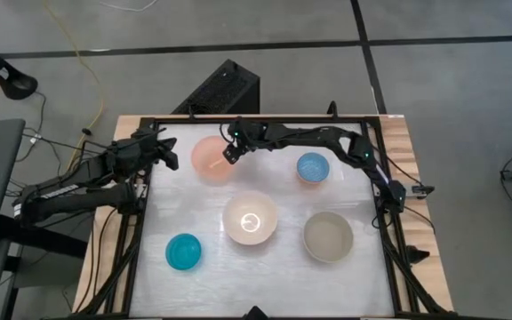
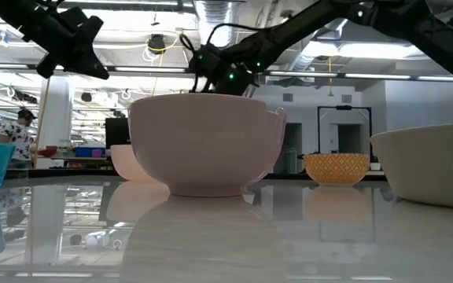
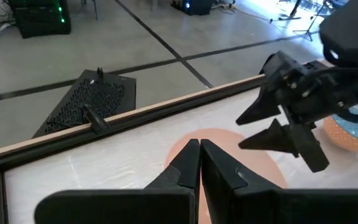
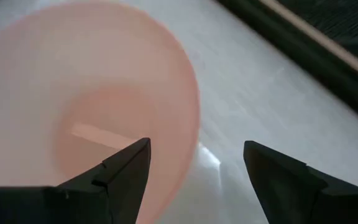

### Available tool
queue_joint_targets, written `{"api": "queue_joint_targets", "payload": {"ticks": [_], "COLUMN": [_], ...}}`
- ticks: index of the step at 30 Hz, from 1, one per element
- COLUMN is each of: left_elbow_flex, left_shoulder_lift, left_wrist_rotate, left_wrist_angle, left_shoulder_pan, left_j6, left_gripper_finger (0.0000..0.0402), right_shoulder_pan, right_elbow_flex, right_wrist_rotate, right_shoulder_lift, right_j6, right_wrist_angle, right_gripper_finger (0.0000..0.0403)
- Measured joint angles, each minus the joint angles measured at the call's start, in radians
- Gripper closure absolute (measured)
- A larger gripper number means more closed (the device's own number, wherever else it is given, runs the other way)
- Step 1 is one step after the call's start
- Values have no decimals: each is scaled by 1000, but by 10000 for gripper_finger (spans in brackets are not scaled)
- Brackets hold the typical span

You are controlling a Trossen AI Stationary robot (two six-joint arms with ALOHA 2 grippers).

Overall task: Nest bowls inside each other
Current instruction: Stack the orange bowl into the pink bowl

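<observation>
Five bowls sit on the white surface (image 1: 265, 276), all separate, none nested. There is one salmon-pink bowl (image 1: 212, 159) near the far edge, one light-blue bowl (image 1: 313, 168) to its right, also toward the far side, one cream-white bowl (image 1: 251, 218) in the middle, one grey-beige bowl (image 1: 328, 236) at the near right, and one teal bowl (image 1: 183, 252) at the near left. That makes three larger bowls and two smaller ones.

There are two arms. The right hand (image 1: 230, 153) reaches across the far side and hangs over the right rim of the salmon-pink bowl, its two fingers (image 4: 126, 169) spread wide apart with nothing between them; in the right wrist view one finger is over the bowl's inside and the other over the bare surface beside it. The left hand (image 1: 169, 153) hangs just left of the same bowl, at the far left corner, its two fingers (image 3: 188, 165) pressed together and holding nothing.

In the low view the cream-white bowl (image 2: 204, 145) stands in front, upright.
</observation>
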Motion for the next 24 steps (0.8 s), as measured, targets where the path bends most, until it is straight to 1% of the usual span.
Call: {"api": "queue_joint_targets", "payload": {"ticks": [6,9,14,16,18,24], "left_elbow_flex": [0,0,0,0,0,0], "left_shoulder_lift": [0,0,0,0,0,0], "left_wrist_rotate": [6,12,32,32,32,32], "left_wrist_angle": [0,0,0,0,0,0], "left_shoulder_pan": [0,0,-1,-1,-1,-1], "left_j6": [-14,-17,-18,-18,-18,-18], "left_gripper_finger": [401,401,401,401,401,401], "right_shoulder_pan": [8,6,4,6,7,11], "right_elbow_flex": [0,0,0,0,0,0], "right_wrist_rotate": [7,-27,-55,-70,-76,-75], "right_shoulder_lift": [3,3,4,4,4,4], "right_j6": [3,30,74,101,126,136], "right_wrist_angle": [17,-1,-25,-40,-54,-69], "right_gripper_finger": [107,110,131,152,183,305]}}
